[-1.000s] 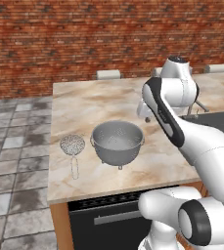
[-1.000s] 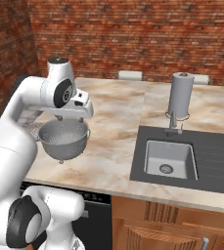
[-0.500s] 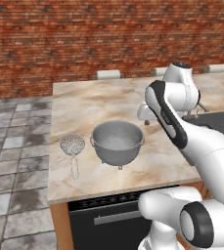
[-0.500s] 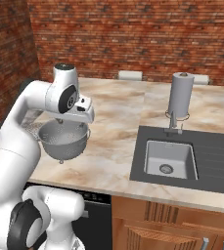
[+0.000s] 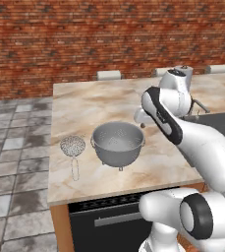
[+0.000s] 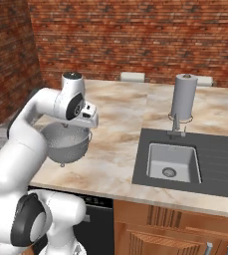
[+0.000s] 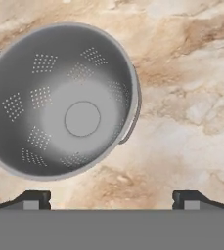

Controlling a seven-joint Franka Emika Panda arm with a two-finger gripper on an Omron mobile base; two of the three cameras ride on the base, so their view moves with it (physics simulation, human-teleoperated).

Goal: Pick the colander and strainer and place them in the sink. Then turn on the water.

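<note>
The colander [image 5: 118, 142], a deep grey perforated bowl, stands on the marble counter near its front edge; it is also in the right base view [image 6: 65, 144] and fills the upper left of the hand view [image 7: 59, 97]. The strainer [image 5: 73, 146] lies left of it, its thin handle pointing toward the counter's front. My gripper [image 5: 142, 124] hangs open above the counter just past the colander's right rim handle, holding nothing. Its fingertips [image 7: 35, 199] are spread wide. The sink [image 6: 225, 159], with its small steel basin [image 6: 174, 162], lies well to the right.
A faucet [image 6: 176, 127] stands behind the basin, and a paper towel roll [image 6: 183, 97] stands behind that. The dark ribbed drainboard runs to the right. Bare marble [image 6: 120, 134] lies between the colander and the sink. A brick wall rises beyond the counter.
My hand has sunk slightly toward the counter by the colander's right rim. The colander and the strainer have not moved.
</note>
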